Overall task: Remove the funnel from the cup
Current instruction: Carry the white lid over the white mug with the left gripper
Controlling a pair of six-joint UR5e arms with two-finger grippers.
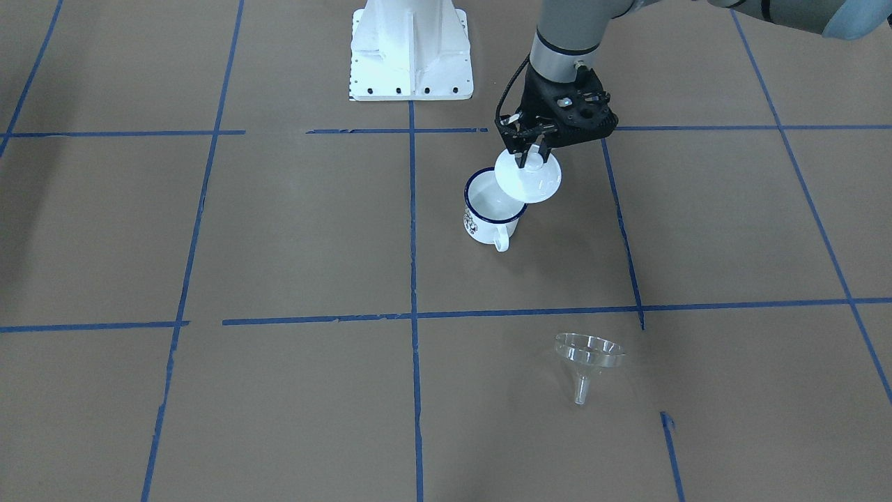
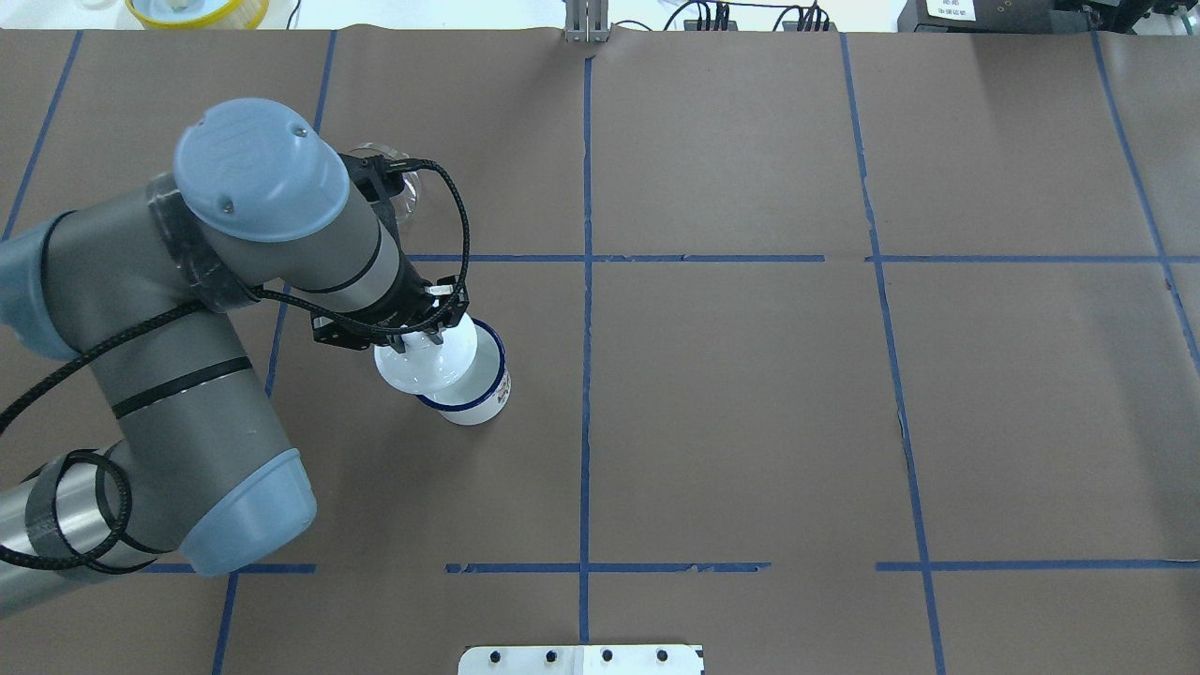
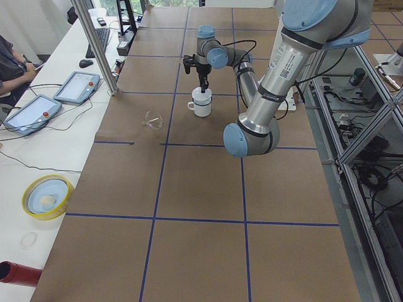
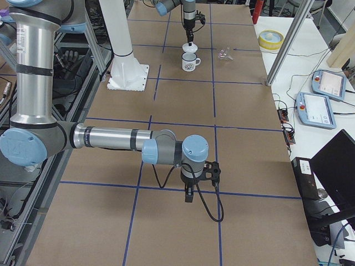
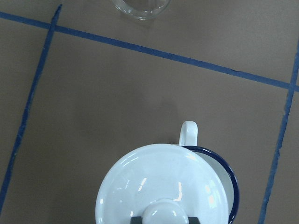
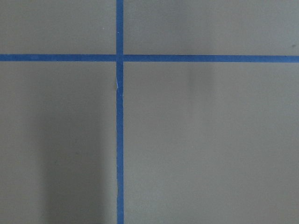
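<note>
The clear funnel [image 1: 589,352] lies on the brown paper, apart from the cup; it also shows at the top edge of the left wrist view [image 5: 140,7]. The white mug [image 1: 488,216] with a dark blue rim stands upright, handle toward the funnel. My left gripper [image 1: 527,155] is shut on the knob of a white domed lid [image 1: 529,178] and holds it level just above the mug's rim, partly over its opening [image 5: 159,182]. My right gripper [image 4: 189,195] hangs low over the paper, far from the mug; I cannot tell whether it is open or shut.
The white robot base [image 1: 411,52] stands behind the mug. Blue tape lines divide the brown paper. A yellow dish [image 3: 45,196] and operator tablets [image 3: 75,87] lie on the side table beyond the paper's edge.
</note>
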